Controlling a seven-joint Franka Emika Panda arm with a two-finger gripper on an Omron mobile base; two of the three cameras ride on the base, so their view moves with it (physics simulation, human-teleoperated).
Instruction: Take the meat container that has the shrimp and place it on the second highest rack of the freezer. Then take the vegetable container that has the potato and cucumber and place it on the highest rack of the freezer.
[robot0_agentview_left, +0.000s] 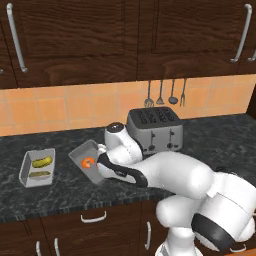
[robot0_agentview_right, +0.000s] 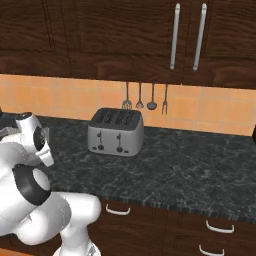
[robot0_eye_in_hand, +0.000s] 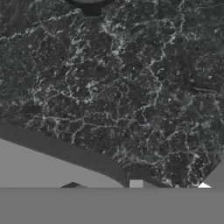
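My arm (robot0_agentview_left: 175, 172) reaches to the left over the dark speckled table (robot0_agentview_left: 60, 195), and my tool (robot0_agentview_left: 101, 167) is down at the near right edge of the meat container (robot0_agentview_left: 82, 152). This grey tray is tilted, and the small orange shrimp (robot0_agentview_left: 87, 162) lies inside it, just beside my tool. My tool is closed narrow; it sits at the tray's rim, but I cannot tell if the rim is really between the fingers, because my wrist covers that place. In the hand view a pale grey wall of the tray (robot0_eye_in_hand: 48, 168) lies along the bottom, with the dark table (robot0_eye_in_hand: 131, 87) behind it.

To the left, well apart from the first tray, stands the vegetable container (robot0_agentview_left: 37, 167). Inside it lie two yellow-green pieces, the upper one (robot0_agentview_left: 42, 161) more rounded and the lower one (robot0_agentview_left: 40, 174) long and thin.

A silver four-slot toaster (robot0_agentview_left: 154, 129) stands behind my arm near the orange tiled wall (robot0_agentview_left: 75, 107). Four kitchen utensils (robot0_agentview_left: 165, 95) hang on the wall above it, under the dark wood cabinets (robot0_agentview_left: 100, 35).
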